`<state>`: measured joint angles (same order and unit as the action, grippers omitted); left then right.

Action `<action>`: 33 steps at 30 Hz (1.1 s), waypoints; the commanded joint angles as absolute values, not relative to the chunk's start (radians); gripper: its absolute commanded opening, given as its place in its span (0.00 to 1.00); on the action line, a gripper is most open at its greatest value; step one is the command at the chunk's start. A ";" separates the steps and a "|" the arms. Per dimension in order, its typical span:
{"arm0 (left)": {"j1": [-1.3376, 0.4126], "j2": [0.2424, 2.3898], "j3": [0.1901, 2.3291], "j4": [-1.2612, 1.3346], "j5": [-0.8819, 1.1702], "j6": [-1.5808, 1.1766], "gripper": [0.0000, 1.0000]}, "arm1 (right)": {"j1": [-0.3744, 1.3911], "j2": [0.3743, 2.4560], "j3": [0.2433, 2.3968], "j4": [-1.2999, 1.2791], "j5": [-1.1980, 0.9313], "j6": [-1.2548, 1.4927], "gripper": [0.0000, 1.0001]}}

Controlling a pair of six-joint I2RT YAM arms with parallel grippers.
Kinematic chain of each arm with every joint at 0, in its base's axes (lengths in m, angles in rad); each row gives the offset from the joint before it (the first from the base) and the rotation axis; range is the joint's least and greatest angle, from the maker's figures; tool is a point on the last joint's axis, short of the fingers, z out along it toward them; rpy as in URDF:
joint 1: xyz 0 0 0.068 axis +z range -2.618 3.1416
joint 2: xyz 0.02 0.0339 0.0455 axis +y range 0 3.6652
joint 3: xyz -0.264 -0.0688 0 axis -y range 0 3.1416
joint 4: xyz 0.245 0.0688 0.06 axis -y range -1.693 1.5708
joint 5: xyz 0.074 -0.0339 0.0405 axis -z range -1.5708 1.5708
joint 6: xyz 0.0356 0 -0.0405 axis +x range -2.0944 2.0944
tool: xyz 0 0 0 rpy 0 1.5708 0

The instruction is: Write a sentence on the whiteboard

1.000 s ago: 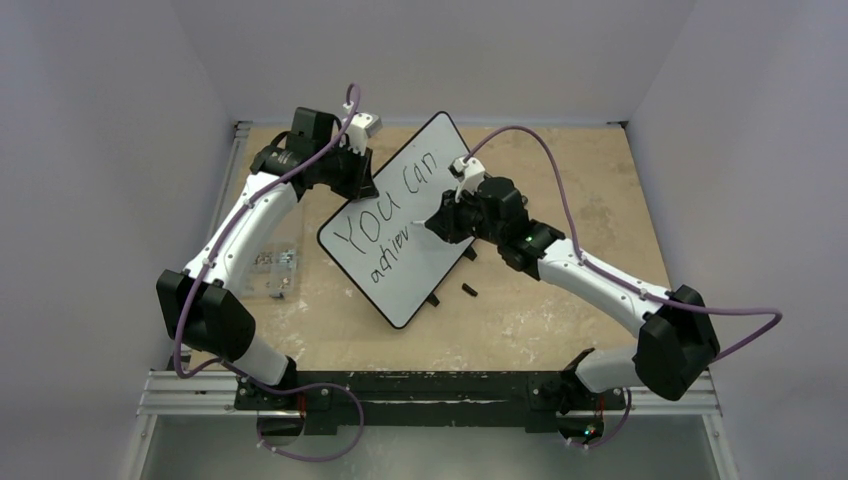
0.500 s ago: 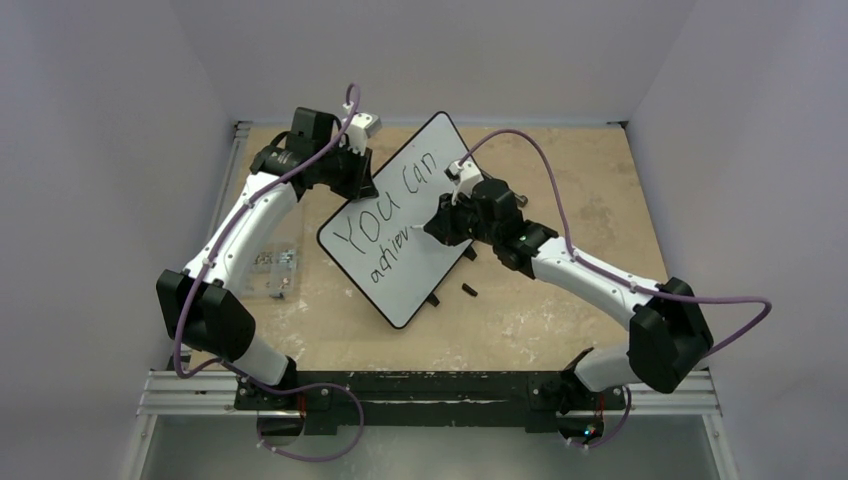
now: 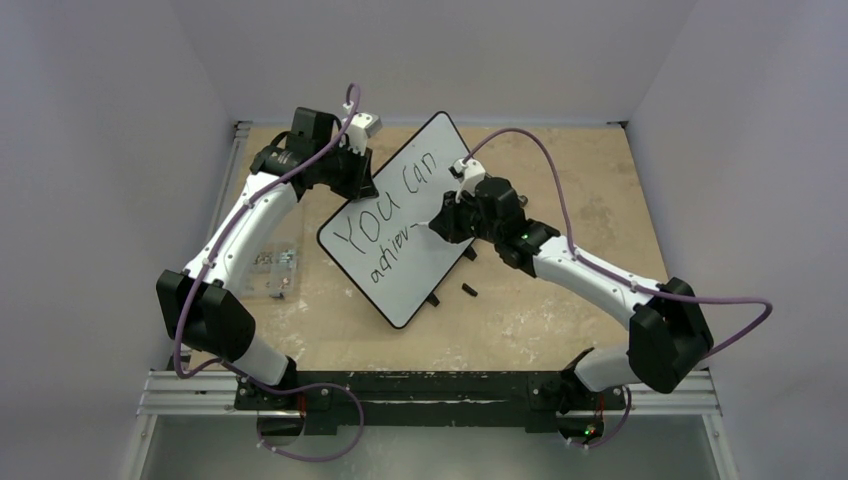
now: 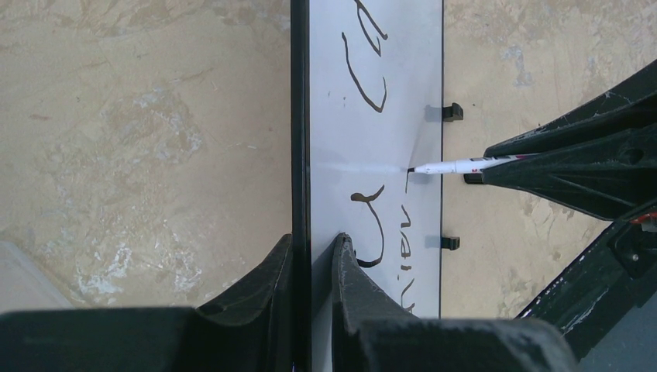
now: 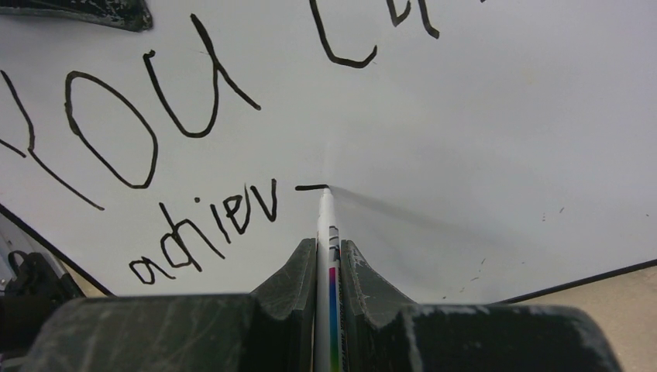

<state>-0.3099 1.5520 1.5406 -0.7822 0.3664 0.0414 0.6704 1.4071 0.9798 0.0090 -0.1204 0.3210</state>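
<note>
The whiteboard (image 3: 415,270) lies at an angle mid-table. My left gripper (image 3: 362,185) is shut on its far-left edge, one finger on the black frame and one on the white face (image 4: 312,244). The sentence (image 3: 385,215) reads "You can" above "achiev" (image 5: 205,232). My right gripper (image 5: 328,246) is shut on a white marker (image 5: 326,225). The marker's tip touches the board at the end of a short horizontal stroke (image 5: 310,187) just after the "v". The left wrist view shows the marker (image 4: 457,165) reaching in from the right.
A small black cap (image 3: 469,290) lies on the wooden table near the board's lower right edge. Small clear and metal bits (image 3: 275,265) sit to the left of the board. Black feet (image 3: 434,299) jut from the board's near edge. Walls close in on three sides.
My right gripper has shifted slightly with the marker, and a short stroke has appeared after "achiev". The left arm and the board have not moved.
</note>
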 commanded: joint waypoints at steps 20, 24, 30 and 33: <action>-0.313 1.544 1.535 -0.777 0.170 0.181 0.00 | 0.657 1.427 1.047 0.012 -0.144 0.302 0.00; -0.313 1.545 1.535 -0.777 0.170 0.181 0.00 | 0.658 1.426 1.050 0.028 -0.171 0.311 0.00; -0.313 1.546 1.536 -0.777 0.170 0.179 0.00 | 0.658 1.428 1.054 0.038 -0.200 0.312 0.00; -0.313 1.546 1.537 -0.777 0.170 0.181 0.00 | 0.658 1.434 1.047 0.041 -0.219 0.312 0.00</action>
<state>-0.3103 1.5517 1.5406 -0.7822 0.3664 0.0414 0.6579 1.4204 1.0080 -0.0059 -0.1753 0.3138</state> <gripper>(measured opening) 0.137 0.102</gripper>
